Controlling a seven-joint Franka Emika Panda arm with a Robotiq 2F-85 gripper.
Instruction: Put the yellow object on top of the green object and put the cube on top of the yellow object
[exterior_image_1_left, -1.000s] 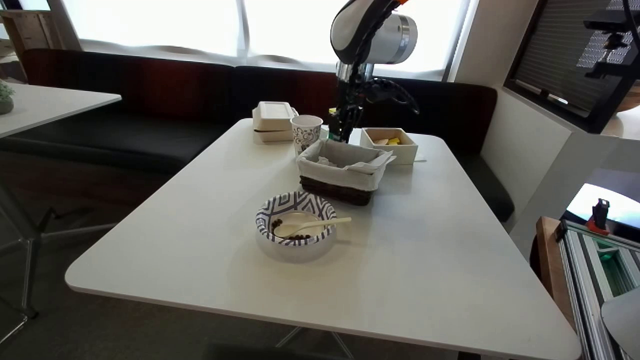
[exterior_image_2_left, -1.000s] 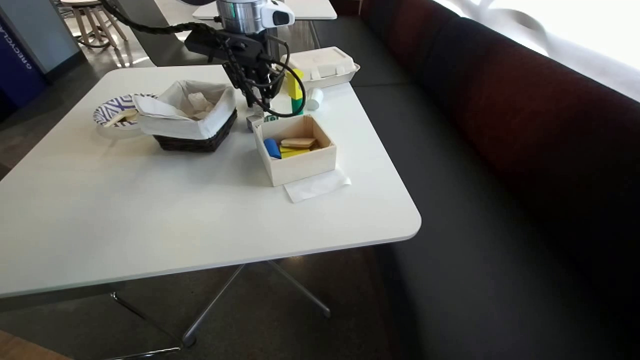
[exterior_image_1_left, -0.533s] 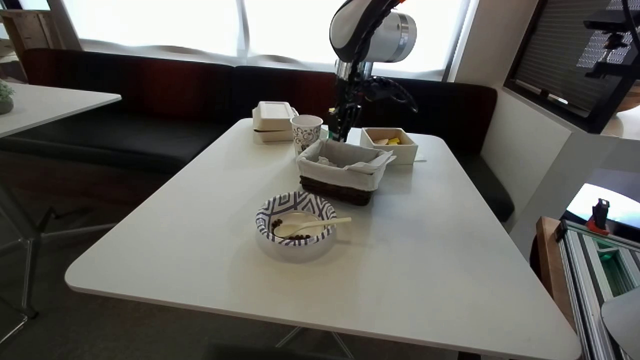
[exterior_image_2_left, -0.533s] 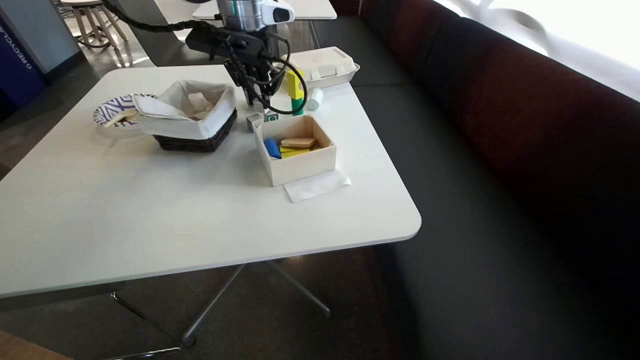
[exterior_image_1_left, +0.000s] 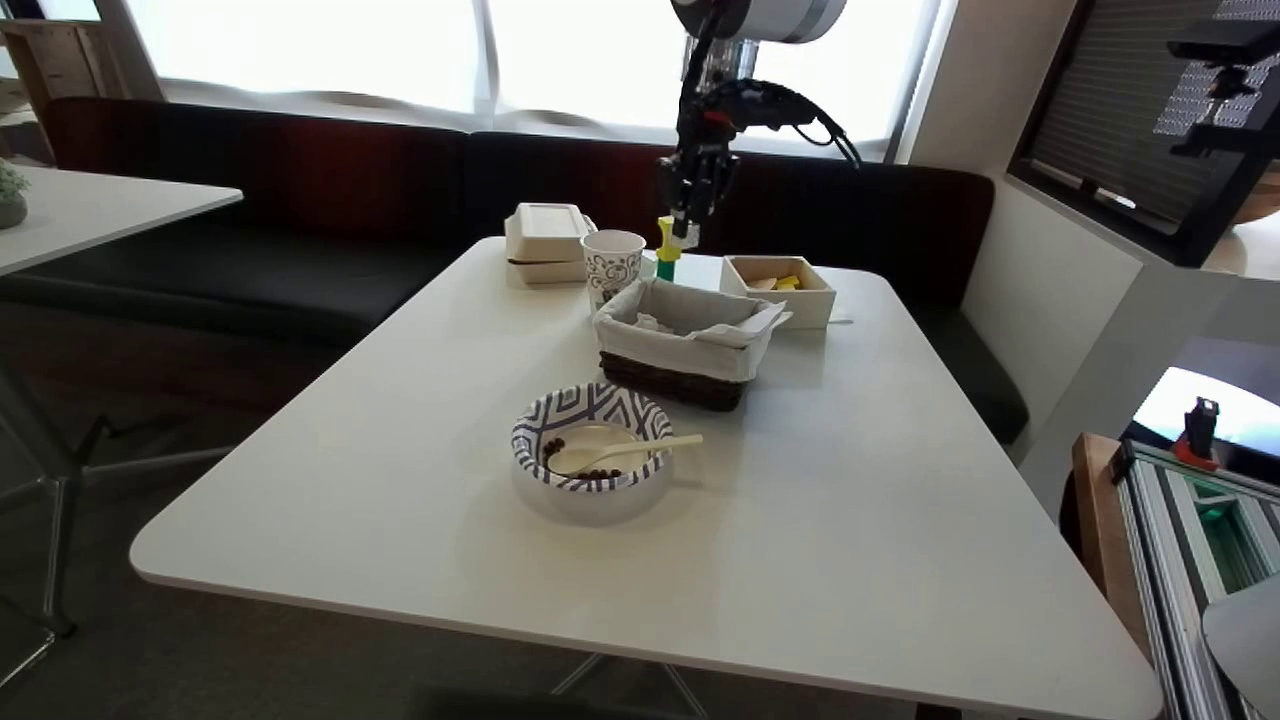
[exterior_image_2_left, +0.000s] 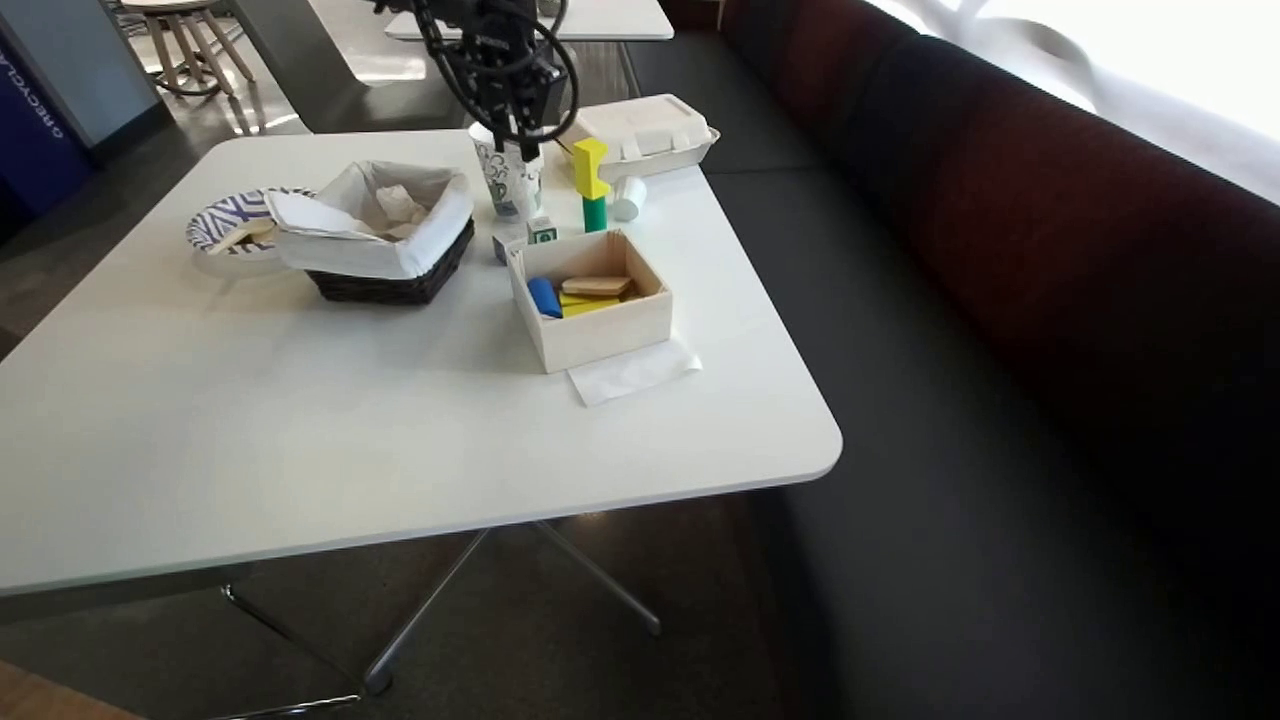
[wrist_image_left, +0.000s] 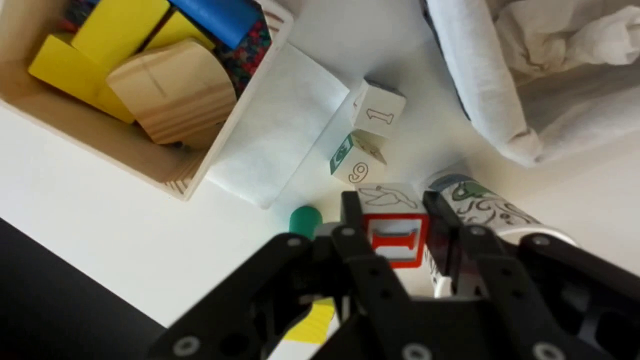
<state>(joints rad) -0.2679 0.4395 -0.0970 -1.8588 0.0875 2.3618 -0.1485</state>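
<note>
Right now, the cube (wrist_image_left: 395, 237) is clamped in my tool (wrist_image_left: 393, 207), held up off the table (exterior_image_1_left: 400, 450) and showing me a red-framed face in the wrist view. Taking the wooden box (exterior_image_2_left: 608, 340) as my landmark, I have that cube outside it, on the side where the yellow piece (exterior_image_2_left: 590, 170) stands on top of the green piece (exterior_image_2_left: 594, 215), both near the box. In an exterior view I can see a gap between my tool and the yellow piece.

Also near the box I find two other cubes (wrist_image_left: 381, 110), one just beside the other, and farther from the box than these, a paper cup (exterior_image_2_left: 507, 182). Beyond the yellow and green pair, seen from the box, sits a takeout carton (exterior_image_1_left: 548, 230); a small white cylinder (exterior_image_2_left: 630, 198) lies on that same side of the box. White paper (exterior_image_2_left: 635, 372) lies just beside the box, and inside the box I see a blue cylinder (wrist_image_left: 220, 20), yellow blocks (wrist_image_left: 120, 32) and a pale wood piece (wrist_image_left: 172, 92). A lined basket (exterior_image_1_left: 672, 380) stands near the box too, and well apart from the box, past the basket, rests a patterned bowl (exterior_image_1_left: 640, 415) with a spoon (exterior_image_1_left: 650, 446) and small dark balls (exterior_image_1_left: 553, 447) in it.
</note>
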